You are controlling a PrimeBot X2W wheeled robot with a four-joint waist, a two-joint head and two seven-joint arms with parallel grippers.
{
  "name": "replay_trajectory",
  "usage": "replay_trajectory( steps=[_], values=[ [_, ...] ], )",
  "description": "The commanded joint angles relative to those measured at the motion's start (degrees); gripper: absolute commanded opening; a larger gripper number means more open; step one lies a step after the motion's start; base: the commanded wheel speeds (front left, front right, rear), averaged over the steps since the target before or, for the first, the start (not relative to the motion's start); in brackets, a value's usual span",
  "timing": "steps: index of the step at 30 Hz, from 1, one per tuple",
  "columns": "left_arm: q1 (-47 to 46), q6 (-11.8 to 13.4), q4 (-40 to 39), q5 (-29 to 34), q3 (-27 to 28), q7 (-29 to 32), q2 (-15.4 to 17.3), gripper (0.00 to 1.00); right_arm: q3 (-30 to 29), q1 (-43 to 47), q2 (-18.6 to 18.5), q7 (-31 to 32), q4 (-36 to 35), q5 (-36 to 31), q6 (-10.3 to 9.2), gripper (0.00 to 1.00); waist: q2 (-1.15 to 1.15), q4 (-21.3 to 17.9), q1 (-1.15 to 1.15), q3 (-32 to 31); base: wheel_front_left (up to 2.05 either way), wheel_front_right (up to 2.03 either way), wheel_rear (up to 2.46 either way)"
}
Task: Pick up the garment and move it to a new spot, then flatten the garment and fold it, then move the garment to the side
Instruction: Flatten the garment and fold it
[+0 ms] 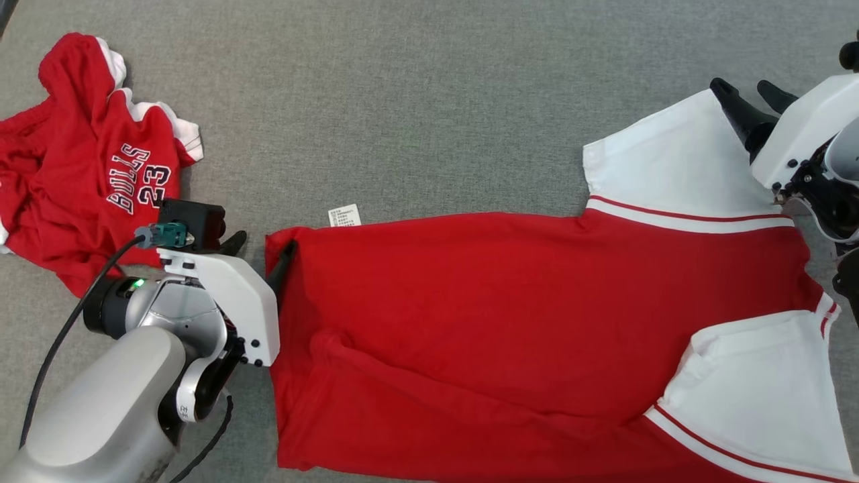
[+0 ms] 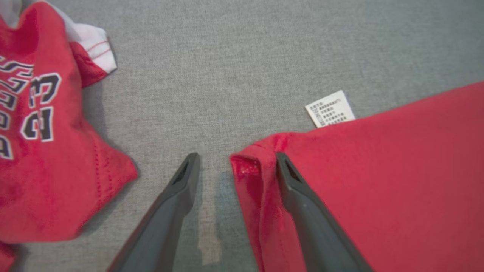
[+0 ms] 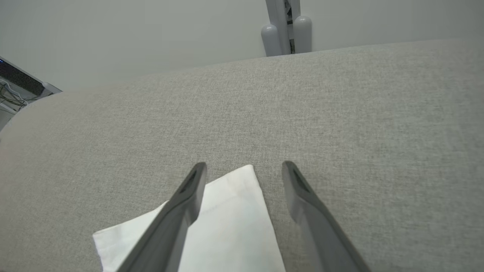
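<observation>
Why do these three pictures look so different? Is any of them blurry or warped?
Head view: even, soft light, sharp, only faint shadows under the crumpled jersey. Left wrist view: softer focus, with no glare on the red shirt's corner. Right wrist view: the wide lens bows the table's far edge, and the white sleeve looks washed out.

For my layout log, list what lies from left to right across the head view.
From the left: crumpled red Bulls 23 jersey → left gripper → spread-out red shirt with white sleeves → right gripper.
</observation>
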Motion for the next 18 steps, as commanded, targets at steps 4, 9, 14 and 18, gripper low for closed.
replay_trajectory(
  steps=[4, 9, 14, 18],
  values=[
    [-1.38, -0.39, -1.08, -0.64, -0.42, 1.11, -0.3, 1.0, 2.51, -2.52, 0.19, 1.53, 5.63, 2.26, 0.01, 1.0, 0.0, 1.32, 0.0, 1.35, 0.0, 0.0, 0.0],
    [-1.53, -0.62, -1.3, -0.8, -0.72, 1.45, -0.51, 1.0, 4.84, -2.67, 0.81, 2.02, 7.46, 3.88, 0.01, 1.0, 0.0, 1.59, 0.0, 1.47, 0.0, 0.0, 0.0],
    [-2.41, -1.14, -0.31, -0.76, -0.42, 0.54, -0.87, 1.0, 7.45, -3.08, 0.67, 1.46, 8.23, 5.86, 0.01, 0.22, 0.0, 1.46, 0.0, 1.54, 0.0, 0.0, 0.0],
    [-2.94, -2.15, 0.97, -1.18, -0.53, 0.45, -1.2, 1.0, 9.18, -3.7, 0.32, 0.88, 8.31, 7.42, 0.01, 0.0, 0.0, 1.11, 0.0, 1.72, 0.0, 0.0, 0.0]
  ],
)
